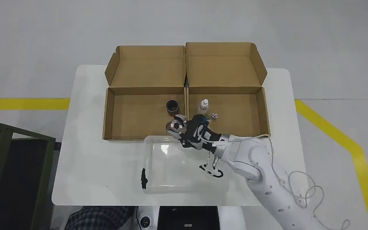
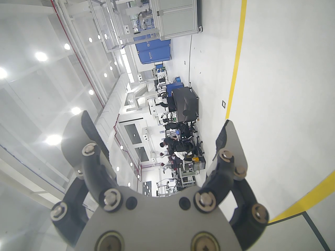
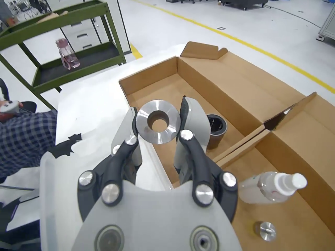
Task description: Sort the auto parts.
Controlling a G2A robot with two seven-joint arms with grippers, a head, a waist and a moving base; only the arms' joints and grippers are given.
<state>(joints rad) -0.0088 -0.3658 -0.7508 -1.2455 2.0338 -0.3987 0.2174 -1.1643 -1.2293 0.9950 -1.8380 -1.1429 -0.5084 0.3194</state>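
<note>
While the right gripper (image 3: 158,116) is pinching it by the rim between both jaws, the steel ring (image 3: 168,135) is hanging over the near wall of the left cardboard box (image 1: 108,115), close to that box's near right corner. I am seeing its bored face square-on in the right wrist view. Inside the left box a dark cylindrical sleeve (image 1: 172,105) is standing upright, just beyond the ring and apart from it. The right cardboard box (image 1: 263,112) is sitting against the left one; in it a clear spray bottle (image 1: 203,104) is standing upright and a small metal disc (image 3: 264,229) is resting nearer than it. A clear plastic bin (image 1: 172,172) is sitting on the near side of the boxes on the white table (image 1: 86,144), with a black piece (image 1: 144,179) at its near left end. The left gripper (image 2: 157,137) is pointing off into the room, jaws spread wide.
</note>
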